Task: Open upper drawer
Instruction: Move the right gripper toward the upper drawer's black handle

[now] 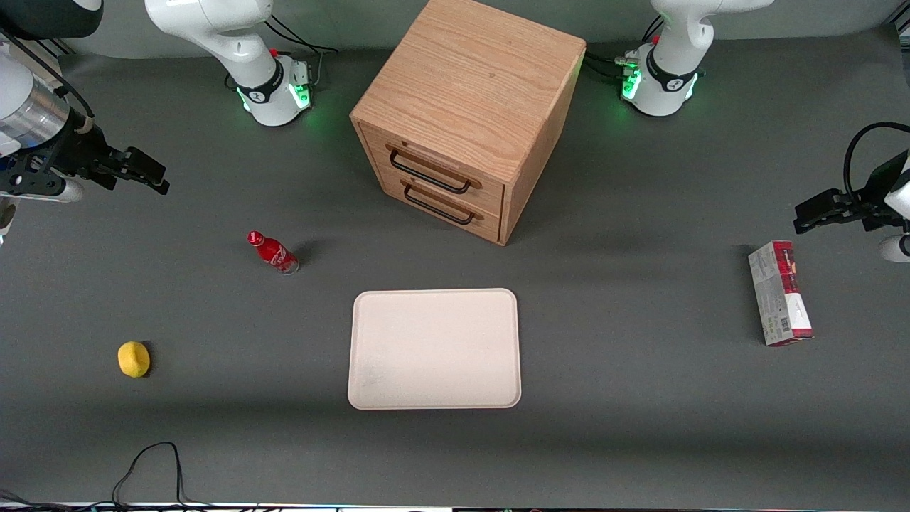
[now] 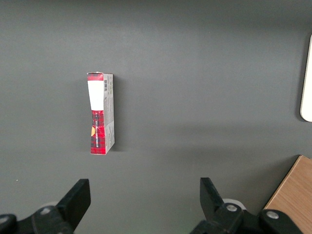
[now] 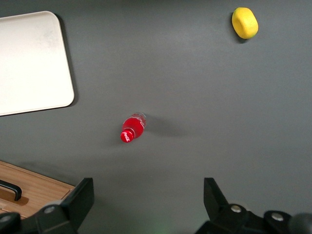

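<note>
A dark grey surface (image 1: 640, 398) is shown carrying a boxy oak cabinet (image 1: 476, 92); its upper drawer (image 1: 434, 169), fitted with a black wire handle, is seen shut above an identical lower drawer (image 1: 441, 206). Nearer the front camera a cream tray (image 1: 434, 348) is laid flat, with a red bottle (image 1: 272, 252) and a yellow lemon (image 1: 134, 358) toward the working arm's end. The gripper (image 3: 146, 202) is held above the surface, well apart from the cabinet, jaws spread wide and holding nothing.

Under me lies a dark grey table (image 1: 640, 398) in even light, with a black cable (image 1: 153, 462) at its near edge.
</note>
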Tool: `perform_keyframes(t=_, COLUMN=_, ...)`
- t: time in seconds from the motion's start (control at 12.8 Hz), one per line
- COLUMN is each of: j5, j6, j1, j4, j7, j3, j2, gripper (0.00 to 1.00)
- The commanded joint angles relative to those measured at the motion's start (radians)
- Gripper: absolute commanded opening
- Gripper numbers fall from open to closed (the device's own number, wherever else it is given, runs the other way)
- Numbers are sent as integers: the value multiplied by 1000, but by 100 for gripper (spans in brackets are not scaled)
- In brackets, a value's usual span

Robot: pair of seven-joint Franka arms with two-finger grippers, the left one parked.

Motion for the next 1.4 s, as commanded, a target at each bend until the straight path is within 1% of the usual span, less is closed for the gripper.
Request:
perform_keyframes(t=0.0, j5=14, j6=-11, j1=9, j4=24, j7=-11, j3=3, j2=4, gripper=100)
perform_keyframes(t=0.16, j5=16, j6=-9, j1=10, j4=86, j7=-11, j3=14, j2=62, gripper=100)
perform_keyframes(t=0.31, j5=18, j6=-11, j1=10, j4=190, j7=-4, j3=64, j2=152, gripper=100)
perform_keyframes(t=0.55, j5=25, j6=-20, j1=12, j4=292, j7=-8, j3=182, j2=241, gripper=100)
perform_keyframes(t=0.7, j5=24, j6=-37, j1=12, j4=341, j7=-23, j3=288, j2=295, gripper=100)
perform_keyframes(t=0.86, j5=18, j6=-39, j1=12, j4=384, j7=-120, j3=403, j2=332, gripper=100)
perform_keyframes(t=1.09, j5=22, j6=-39, j1=13, j4=409, j7=-359, j3=532, j2=379, gripper=100)
perform_keyframes(t=1.25, j5=34, j6=-40, j1=12, j4=409, j7=-402, j3=610, j2=424, gripper=100)
perform_keyframes(t=1.32, j5=65, j6=-40, j1=12, j4=409, j7=-402, j3=633, j2=450, gripper=100)
